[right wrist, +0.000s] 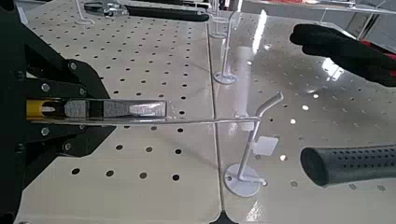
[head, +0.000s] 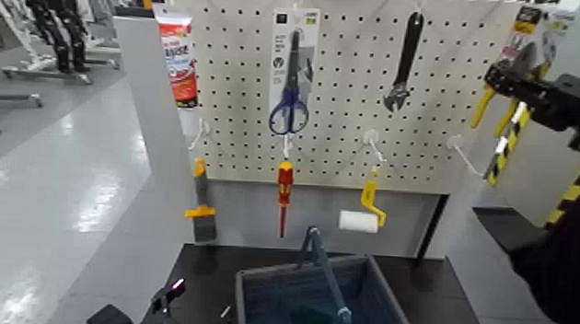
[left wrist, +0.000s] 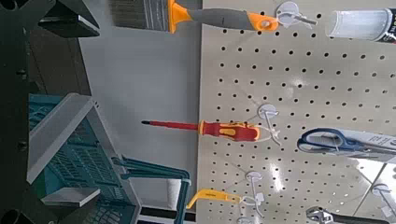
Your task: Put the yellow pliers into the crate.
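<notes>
Gripping right end effector: closed on yellow pliers, pegboard's right edge.
Hook: draw card clear along prong, level.
Crate: lower beside hoop handle.
Left end effector: open, idle, left of crate.

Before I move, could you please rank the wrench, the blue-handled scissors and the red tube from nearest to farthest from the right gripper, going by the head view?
From the right gripper, which is at the board's right side:
1. Wrench: right part of the board.
2. Blue-handled scissors: upper middle.
3. Red tube: upper left.
The left gripper waits low on the left.
</notes>
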`<action>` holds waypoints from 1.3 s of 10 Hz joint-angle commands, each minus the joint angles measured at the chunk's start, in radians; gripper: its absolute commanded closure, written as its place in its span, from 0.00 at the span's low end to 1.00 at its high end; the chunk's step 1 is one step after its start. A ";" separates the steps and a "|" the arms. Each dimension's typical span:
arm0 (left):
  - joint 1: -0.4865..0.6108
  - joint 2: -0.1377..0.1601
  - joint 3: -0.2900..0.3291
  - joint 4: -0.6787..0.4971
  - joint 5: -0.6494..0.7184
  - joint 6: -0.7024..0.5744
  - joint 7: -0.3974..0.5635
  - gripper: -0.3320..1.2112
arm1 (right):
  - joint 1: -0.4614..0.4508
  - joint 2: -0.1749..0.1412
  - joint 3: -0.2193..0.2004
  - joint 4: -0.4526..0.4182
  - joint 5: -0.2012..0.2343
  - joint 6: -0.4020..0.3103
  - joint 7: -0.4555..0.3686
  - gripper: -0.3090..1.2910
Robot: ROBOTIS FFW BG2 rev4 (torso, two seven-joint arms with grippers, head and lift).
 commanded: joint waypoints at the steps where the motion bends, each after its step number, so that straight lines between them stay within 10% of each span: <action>1: 0.002 0.001 -0.001 0.000 0.001 0.000 -0.002 0.28 | 0.063 0.018 -0.050 -0.142 -0.001 0.055 -0.029 0.89; 7: 0.005 -0.013 0.007 0.015 0.007 -0.009 -0.002 0.28 | 0.279 0.157 -0.070 -0.421 -0.024 0.164 -0.118 0.89; 13: -0.011 -0.019 -0.005 0.063 0.047 -0.026 -0.014 0.28 | 0.508 0.289 0.001 -0.357 -0.011 0.124 -0.115 0.89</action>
